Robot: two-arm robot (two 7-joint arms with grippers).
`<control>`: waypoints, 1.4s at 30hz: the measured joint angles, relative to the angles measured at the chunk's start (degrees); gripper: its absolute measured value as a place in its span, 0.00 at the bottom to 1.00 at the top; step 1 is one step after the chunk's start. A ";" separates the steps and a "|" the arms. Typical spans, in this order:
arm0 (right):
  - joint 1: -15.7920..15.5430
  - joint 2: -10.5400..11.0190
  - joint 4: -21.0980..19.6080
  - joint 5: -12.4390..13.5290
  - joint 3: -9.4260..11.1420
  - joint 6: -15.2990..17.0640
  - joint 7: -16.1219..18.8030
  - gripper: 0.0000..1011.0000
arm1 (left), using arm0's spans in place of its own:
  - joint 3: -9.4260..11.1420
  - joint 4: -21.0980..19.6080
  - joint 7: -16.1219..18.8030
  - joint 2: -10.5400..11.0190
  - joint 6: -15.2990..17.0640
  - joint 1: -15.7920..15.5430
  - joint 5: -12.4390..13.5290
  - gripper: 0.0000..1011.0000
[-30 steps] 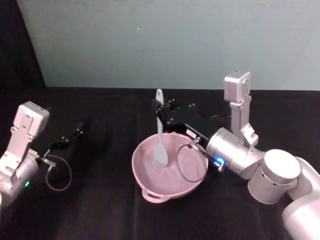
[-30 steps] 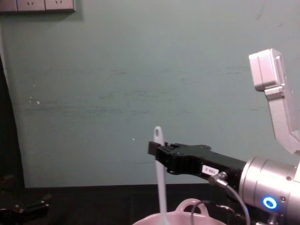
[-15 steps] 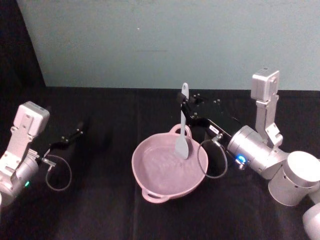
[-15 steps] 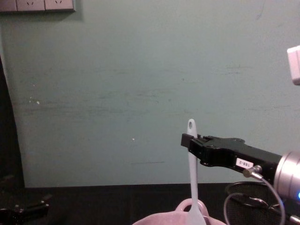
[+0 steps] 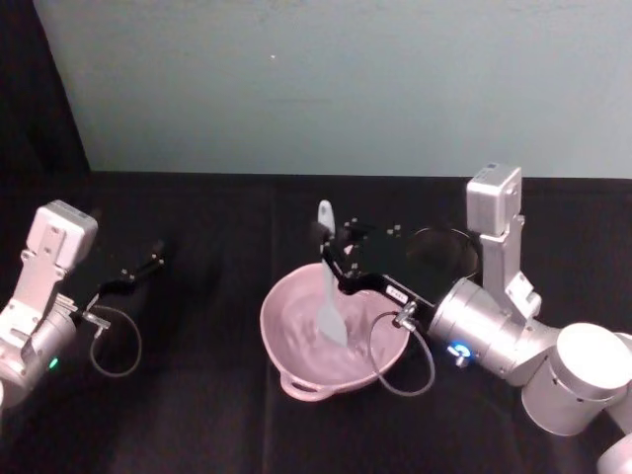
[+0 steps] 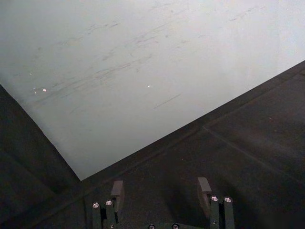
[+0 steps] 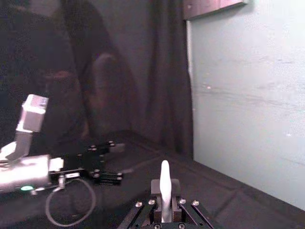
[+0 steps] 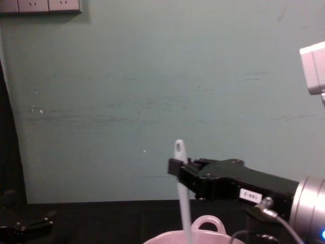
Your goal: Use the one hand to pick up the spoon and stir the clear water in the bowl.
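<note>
The wide pink bowl (image 5: 274, 321) holds clear water and sits mid-table, its loop handle (image 8: 207, 222) at the far rim. The white spoon (image 5: 326, 286) stands nearly upright with its blade down in the water near the bowl's middle. My right gripper (image 5: 330, 247), black and boxy, reaches in from the right and is shut on the spoon's upper handle (image 8: 181, 185). In the right wrist view the handle's end (image 7: 165, 183) sticks up between the fingers. My left gripper (image 5: 148, 265) rests parked at the far left, open (image 6: 160, 188) and holding nothing.
A black wire-mesh cup (image 5: 442, 247) stands just behind the right arm, to the right of the bowl. A cable loop (image 5: 117, 341) hangs off the left wrist. The teal wall (image 5: 316, 89) closes the back of the black table.
The right gripper swung the spoon from the bowl's left-middle to its far right rim, then back toward the middle. The left arm has not moved.
</note>
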 joint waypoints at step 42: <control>4.54 -1.97 6.46 -1.35 1.78 -0.80 -1.99 0.11 | 0.00 0.00 0.00 0.00 0.00 0.00 0.00 0.99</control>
